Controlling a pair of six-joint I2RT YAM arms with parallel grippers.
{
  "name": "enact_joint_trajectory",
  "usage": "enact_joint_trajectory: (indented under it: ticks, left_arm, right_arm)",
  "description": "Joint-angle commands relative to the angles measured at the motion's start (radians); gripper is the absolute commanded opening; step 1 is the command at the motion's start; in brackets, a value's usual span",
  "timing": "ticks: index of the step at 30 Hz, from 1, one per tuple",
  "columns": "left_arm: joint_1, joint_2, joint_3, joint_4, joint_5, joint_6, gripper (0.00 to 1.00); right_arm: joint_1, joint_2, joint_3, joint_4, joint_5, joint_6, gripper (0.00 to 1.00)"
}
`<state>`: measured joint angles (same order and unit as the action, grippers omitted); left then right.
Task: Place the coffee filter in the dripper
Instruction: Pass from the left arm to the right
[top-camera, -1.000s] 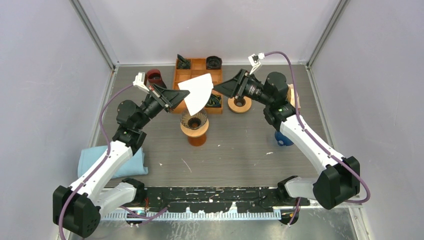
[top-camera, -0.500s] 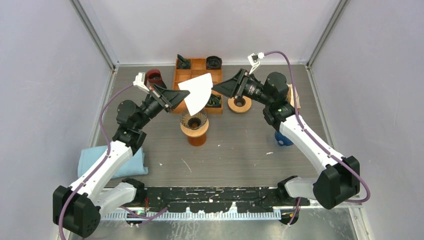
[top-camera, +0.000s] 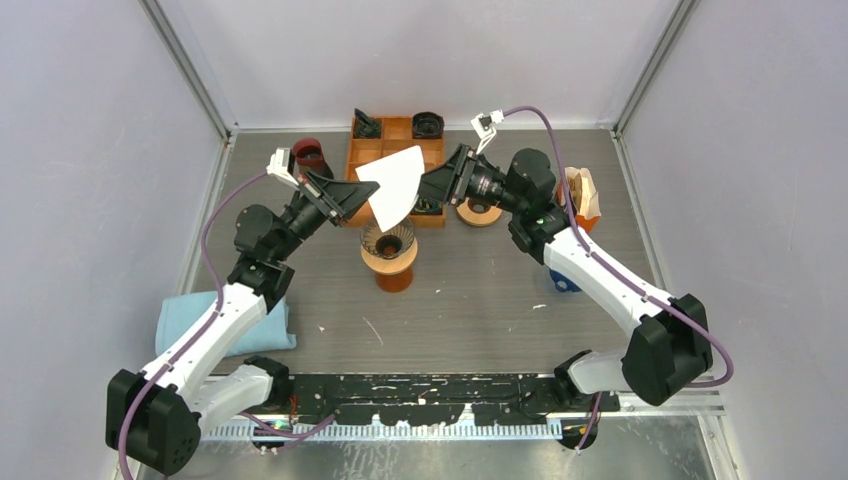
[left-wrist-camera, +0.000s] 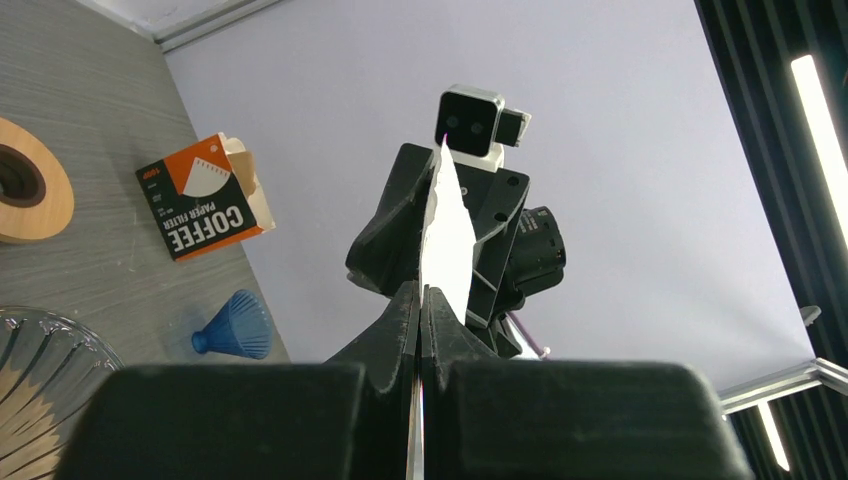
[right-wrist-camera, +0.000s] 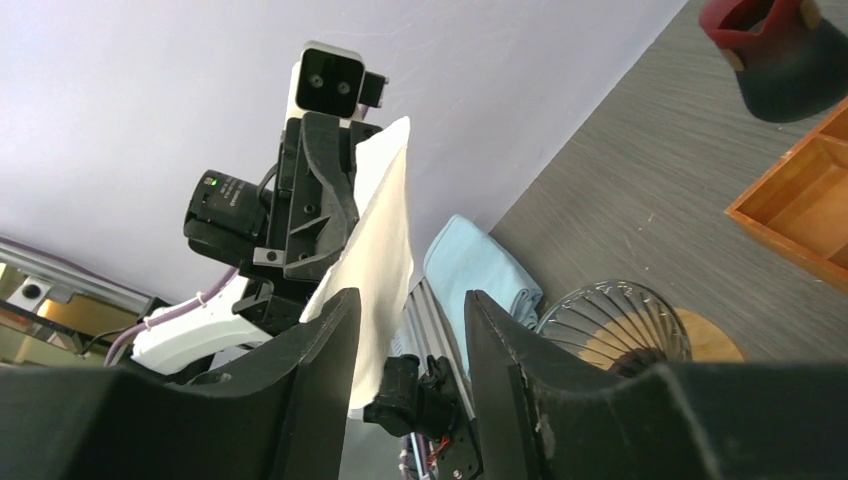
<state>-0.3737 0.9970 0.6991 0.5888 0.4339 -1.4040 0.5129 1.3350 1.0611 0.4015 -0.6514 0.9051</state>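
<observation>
Right pincer (top-camera: 426, 188) nearer; 1 filter (top-camera: 392, 185), 1 glass dripper (top-camera: 388, 240)

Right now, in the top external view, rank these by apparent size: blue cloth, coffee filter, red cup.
1. blue cloth
2. coffee filter, though it is held up nearer the camera, which makes it look bigger
3. red cup, clearly the smallest

Grey table (top-camera: 480, 300), dripper (top-camera: 388, 245), blue cloth (top-camera: 185, 318), wooden tray (top-camera: 396, 130)

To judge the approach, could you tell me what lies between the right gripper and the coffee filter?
Nothing: in the right wrist view, the edge of the coffee filter stands between the open fingers of the right gripper.
</observation>
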Motion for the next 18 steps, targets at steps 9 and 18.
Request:
enact_joint_trajectory:
  ticks: [9,18]
  left_arm:
    - [-0.018,-0.029,-0.030,0.113,-0.062,-0.010,0.00]
    - [-0.018,-0.040,-0.050,0.084,-0.080,-0.006,0.21]
  right_arm:
    - [0.037,-0.002,-0.008,0.164,0.015,0.043,0.14]
    - [0.038,-0.049,0.022,0.029,0.045,-0.059,0.01]
